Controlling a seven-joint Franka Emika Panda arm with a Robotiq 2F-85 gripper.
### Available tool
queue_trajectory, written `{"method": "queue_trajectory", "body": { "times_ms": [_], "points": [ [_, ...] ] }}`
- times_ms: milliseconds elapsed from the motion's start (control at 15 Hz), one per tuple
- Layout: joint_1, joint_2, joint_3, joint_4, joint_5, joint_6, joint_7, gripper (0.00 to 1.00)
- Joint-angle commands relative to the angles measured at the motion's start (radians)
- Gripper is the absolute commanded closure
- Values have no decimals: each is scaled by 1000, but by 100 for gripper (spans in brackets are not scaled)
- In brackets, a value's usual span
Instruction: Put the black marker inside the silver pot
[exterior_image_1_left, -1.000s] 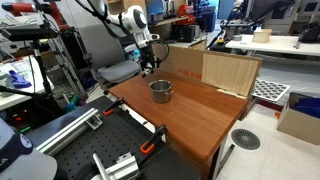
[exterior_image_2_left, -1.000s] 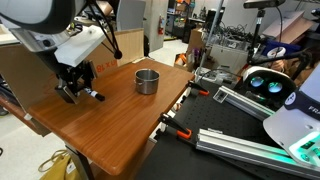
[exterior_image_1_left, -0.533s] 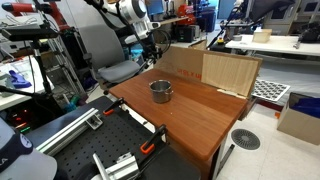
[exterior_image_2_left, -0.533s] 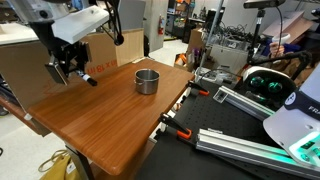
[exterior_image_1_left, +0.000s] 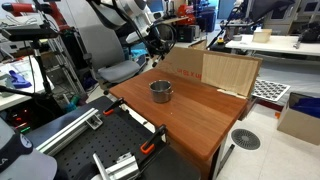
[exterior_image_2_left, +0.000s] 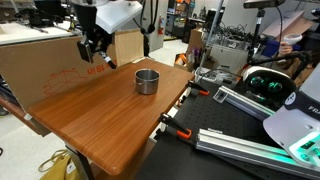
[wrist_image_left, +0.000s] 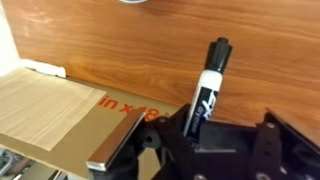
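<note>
Well, pincer (exterior_image_2_left: 98, 52) was clamped on the black marker (wrist_image_left: 209, 86), marker tip poked out past the fingers, both hung above the wooden tabletop (exterior_image_2_left: 105, 120) beside the cardboard box (exterior_image_2_left: 40, 68), silver pot (exterior_image_2_left: 147, 81) stood upright, well apart.

likely silver pot (wrist_image_left: 135, 2) cropped at top, black marker (wrist_image_left: 209, 88) base hidden

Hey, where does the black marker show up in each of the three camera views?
Exterior view: black marker upper centre, tiny, above the silver pot in the picture.
Exterior view: black marker upper left, in front of the cardboard.
Wrist view: black marker centre-right, sticking up from the hand.
Shared landmark: cardboard box.
</note>
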Motion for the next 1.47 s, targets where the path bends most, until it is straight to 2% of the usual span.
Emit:
{"method": "queue_trajectory", "body": {
  "times_ms": [0, 333, 600, 1400],
  "points": [
    [20, -63, -59, -130, -161, 145, 176, 100],
    [67, -78, -170, -228, -428, 320, 502, 100],
    [106, -100, -241, -250, -664, 375, 752, 100],
    [96, -181, -259, -339, -1081, 365, 1165, 100]
  ]
}}
